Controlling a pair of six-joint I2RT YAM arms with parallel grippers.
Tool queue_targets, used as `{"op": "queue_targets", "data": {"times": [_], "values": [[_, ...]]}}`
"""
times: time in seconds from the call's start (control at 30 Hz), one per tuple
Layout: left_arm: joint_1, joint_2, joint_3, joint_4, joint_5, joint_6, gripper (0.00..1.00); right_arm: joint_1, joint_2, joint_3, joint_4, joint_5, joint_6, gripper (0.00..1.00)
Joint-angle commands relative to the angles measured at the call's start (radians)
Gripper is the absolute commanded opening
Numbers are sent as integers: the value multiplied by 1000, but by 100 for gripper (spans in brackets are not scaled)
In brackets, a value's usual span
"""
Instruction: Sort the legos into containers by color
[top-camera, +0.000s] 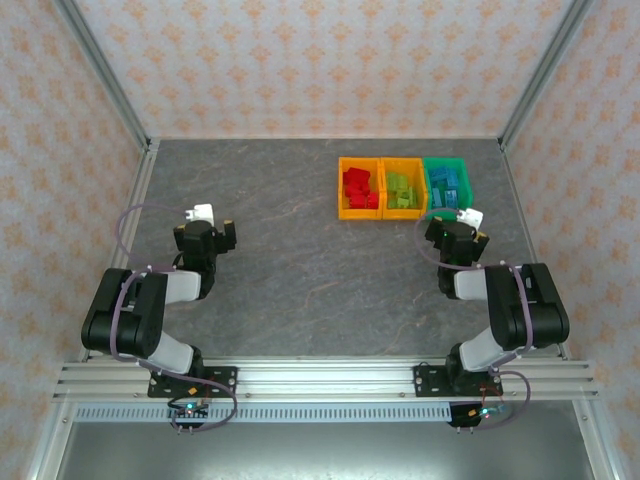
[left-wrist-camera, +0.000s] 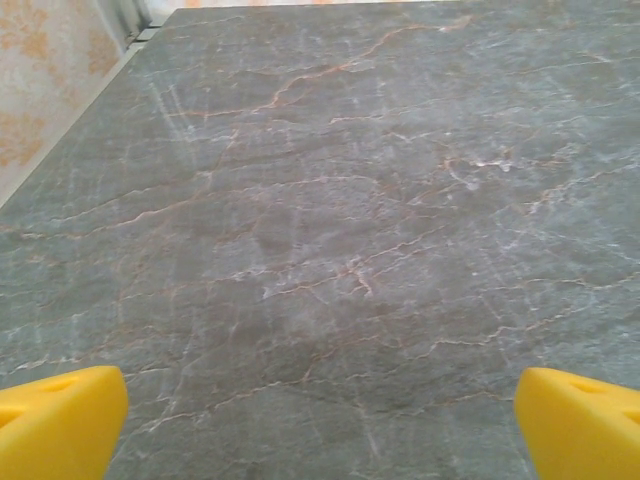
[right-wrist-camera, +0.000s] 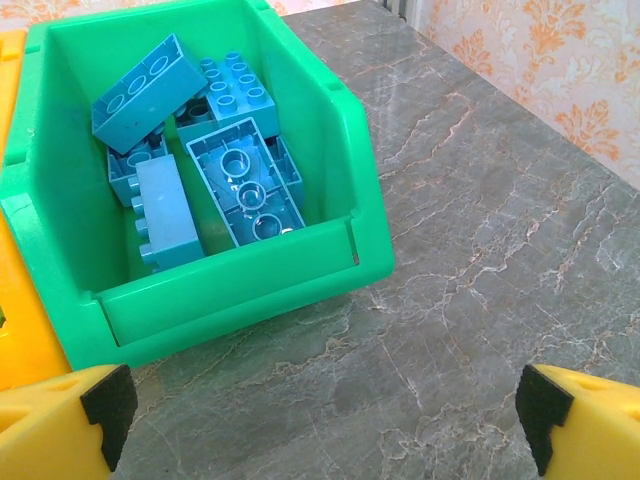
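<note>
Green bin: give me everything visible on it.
The green bin is a glossy plastic, open-topped rectangular tub with a thick rounded rim and a lower front lip. It sits upright on the marble-look table, rightmost in the row, flush against an orange bin. Inside lie jumbled blue bricks.

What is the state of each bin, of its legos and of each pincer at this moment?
Left bin: upright, open top, holds red legos.
Middle bin: upright, open top, holds green legos.
Green bin: upright, open top, holds blue legos, piled on one another.
Left pincer: open, empty, over the table.
Right pincer: open, empty, at the near side of that bin.
</note>
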Motion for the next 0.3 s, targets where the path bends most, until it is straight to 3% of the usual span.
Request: {"op": "queue_targets", "data": {"times": [0.0, 0.27], "values": [[-4, -1, 18, 36, 44, 1, 100, 7, -10, 6, 35, 15, -11, 99], [-4, -3, 18, 35, 46, 1, 100, 8, -13, 6, 32, 14, -11, 99]]}}
